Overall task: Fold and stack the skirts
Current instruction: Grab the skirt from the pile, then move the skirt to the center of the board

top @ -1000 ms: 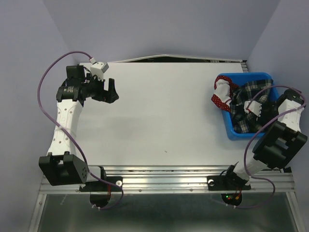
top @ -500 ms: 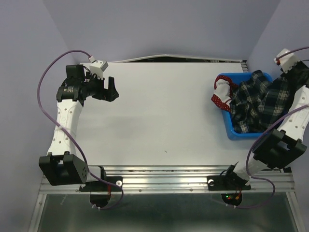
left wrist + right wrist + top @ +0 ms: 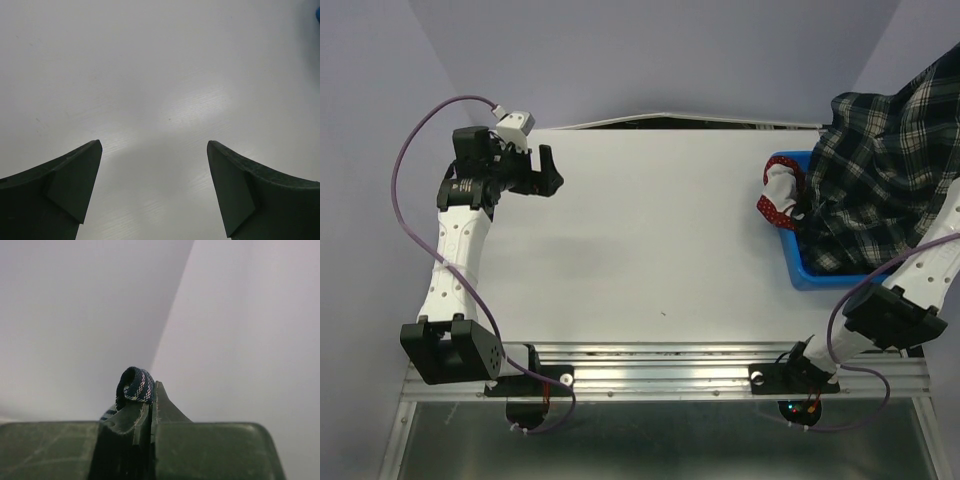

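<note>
Plaid cloth, dark navy-green crossed with white, fills the upper right corner of the overhead view. The plaid skirt (image 3: pixel 890 170) hangs in the air there, spread wide, and its top runs off the right edge of the picture. Its lower hem drapes down into the blue bin (image 3: pixel 820 277), which sits at the right edge of the desk (image 3: pixel 660 240).

The right claw (image 3: pixel 151 387) is out of the overhead picture. Its own camera shows the jaws pressed together on a small folded loop of the plaid skirt's edge (image 3: pixel 134 385), with only plain lilac wall (image 3: pixel 75 315) behind it. The right arm (image 3: pixel 920 270) slants up along the right side, just outside the bin.

The red skirt (image 3: pixel 782 200), with white dots and a white lining showing, lies bunched over the bin's left rim. Part of it hangs just beyond the rim toward the desk, and it touches the plaid cloth beside it.

The left claw (image 3: pixel 552 170) is near the far left corner of the desk with its jaws spread wide and nothing between them. In its own view the left claw (image 3: pixel 155 145) frames bare white desk surface, with a sliver of blue at the top right corner.

Between the left claw and the bin the white desk runs bare from the far edge to the near rail, apart from one tiny dark speck (image 3: pixel 663 314) toward the near edge. Walls close in at the left, the right and the back.
</note>
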Robot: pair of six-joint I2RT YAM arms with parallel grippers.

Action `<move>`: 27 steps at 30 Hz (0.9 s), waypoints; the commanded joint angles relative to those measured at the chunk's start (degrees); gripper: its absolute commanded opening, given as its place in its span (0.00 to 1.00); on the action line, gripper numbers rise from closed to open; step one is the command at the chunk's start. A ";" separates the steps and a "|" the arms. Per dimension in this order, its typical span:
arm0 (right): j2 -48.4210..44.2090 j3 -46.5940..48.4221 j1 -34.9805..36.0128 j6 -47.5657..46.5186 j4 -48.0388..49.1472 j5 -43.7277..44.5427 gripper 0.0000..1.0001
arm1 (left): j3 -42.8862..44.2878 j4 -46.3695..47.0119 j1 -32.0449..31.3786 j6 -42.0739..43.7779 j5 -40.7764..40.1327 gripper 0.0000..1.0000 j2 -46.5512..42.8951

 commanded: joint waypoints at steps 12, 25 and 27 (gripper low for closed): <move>6.71 18.15 18.10 47.06 42.81 6.43 0.01 | -1.08 8.49 -0.02 -4.99 1.64 0.99 -2.46; 12.77 25.34 63.16 20.87 40.26 15.57 0.01 | -7.50 15.52 8.05 -11.76 12.35 0.99 -7.74; 13.21 24.47 70.64 15.68 41.75 15.31 0.01 | -8.81 16.57 9.81 -12.82 13.67 0.99 -8.44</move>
